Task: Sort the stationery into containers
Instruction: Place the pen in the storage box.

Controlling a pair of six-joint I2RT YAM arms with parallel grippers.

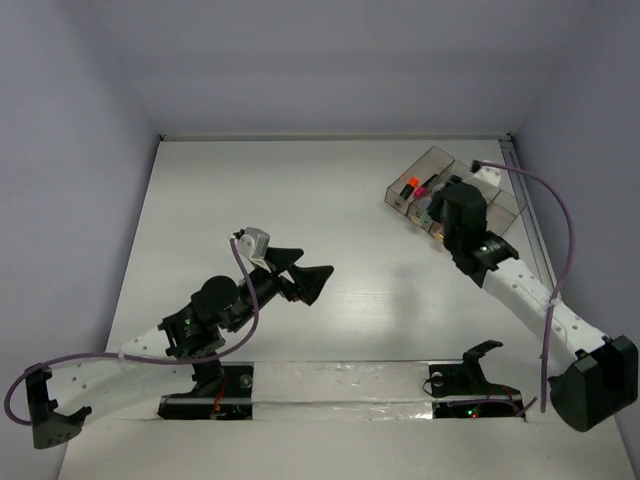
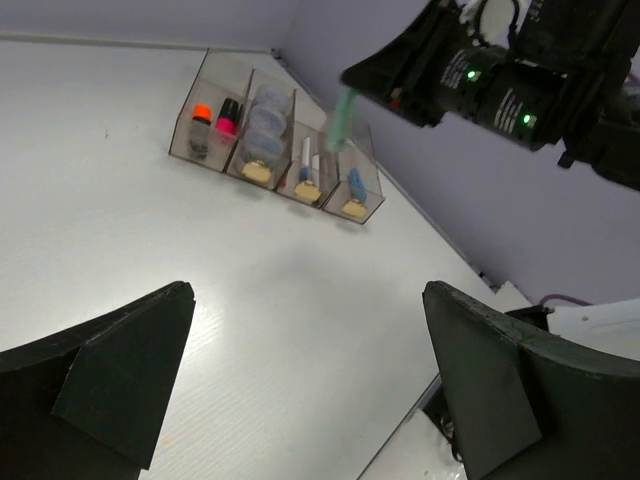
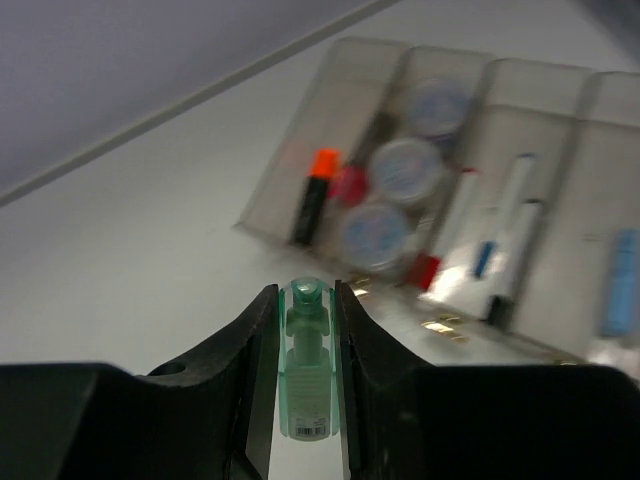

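Note:
My right gripper (image 3: 305, 295) is shut on the pale-green translucent tube (image 3: 305, 370), which stands upright between the fingers, held in the air just in front of the tray of bins (image 3: 340, 60). The tube also shows in the left wrist view (image 2: 340, 115). The first bin holds the orange highlighter (image 3: 315, 195) and the pink-black highlighter (image 3: 350, 185). The second holds round grey-blue pots (image 3: 405, 170), the third three white pens (image 3: 510, 220), and the fourth the light-blue marker (image 3: 620, 280). My left gripper (image 2: 310, 300) is open and empty, high over the table's middle (image 1: 305, 275).
The tray (image 1: 432, 155) sits at the far right of the table, near the right wall. The right arm (image 1: 520, 285) reaches diagonally up to it. Cables (image 1: 560, 230) loop off both arms. The arm bases stand on a taped strip (image 1: 340, 385) at the near edge.

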